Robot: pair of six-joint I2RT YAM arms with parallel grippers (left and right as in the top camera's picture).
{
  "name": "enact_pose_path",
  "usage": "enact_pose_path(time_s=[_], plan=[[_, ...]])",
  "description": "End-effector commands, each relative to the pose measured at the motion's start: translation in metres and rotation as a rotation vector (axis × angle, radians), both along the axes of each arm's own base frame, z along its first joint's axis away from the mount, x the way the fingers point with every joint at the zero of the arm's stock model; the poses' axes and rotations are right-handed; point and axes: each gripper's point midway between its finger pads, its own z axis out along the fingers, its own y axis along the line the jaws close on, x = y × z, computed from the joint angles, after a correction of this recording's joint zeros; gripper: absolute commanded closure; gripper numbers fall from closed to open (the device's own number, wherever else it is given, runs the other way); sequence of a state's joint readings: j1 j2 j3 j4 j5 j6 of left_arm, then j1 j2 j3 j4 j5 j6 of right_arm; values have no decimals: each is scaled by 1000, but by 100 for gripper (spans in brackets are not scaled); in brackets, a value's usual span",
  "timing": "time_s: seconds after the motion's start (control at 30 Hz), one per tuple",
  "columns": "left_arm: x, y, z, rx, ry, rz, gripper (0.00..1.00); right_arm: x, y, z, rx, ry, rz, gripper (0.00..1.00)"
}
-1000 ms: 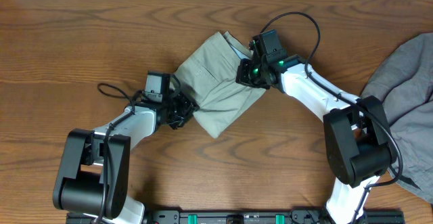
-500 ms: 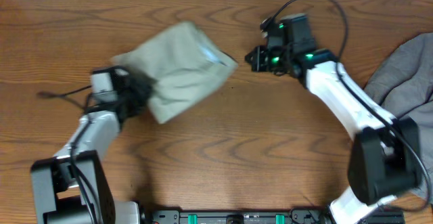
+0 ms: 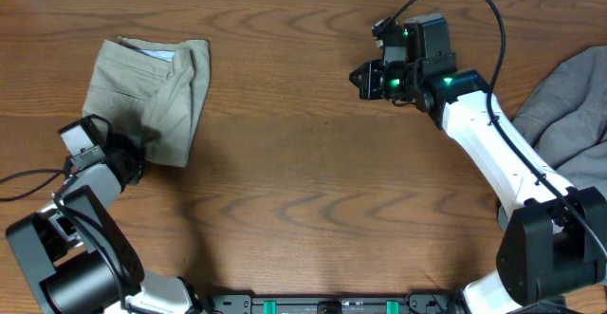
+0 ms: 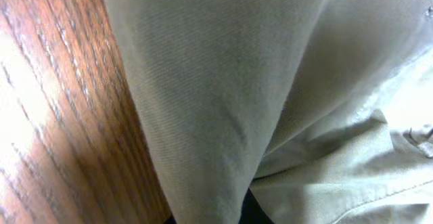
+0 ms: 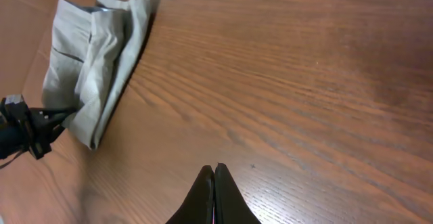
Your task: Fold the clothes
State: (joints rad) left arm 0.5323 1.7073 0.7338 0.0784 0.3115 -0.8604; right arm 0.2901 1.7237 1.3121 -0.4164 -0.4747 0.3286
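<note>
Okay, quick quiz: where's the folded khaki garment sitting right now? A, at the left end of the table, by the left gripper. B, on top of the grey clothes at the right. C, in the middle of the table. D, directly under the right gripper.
A: the khaki garment lies at the table's left end, one corner in the left gripper, well away from the shut right gripper and the grey clothes.
</note>
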Motion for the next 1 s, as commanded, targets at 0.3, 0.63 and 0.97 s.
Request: enact_pose_path(time_s=[0.3, 0.63, 0.97], plan=[[4, -18, 7, 31, -47, -245, 2, -2, -6, -7, -37, 16, -3, 89], [-34, -46, 109, 290, -47, -605, 1, 10, -48, 20, -23, -37, -99, 62], [-55, -114, 256, 799, -267, -1017, 12, 0, -102, 112, -114, -354, -130, 45]])
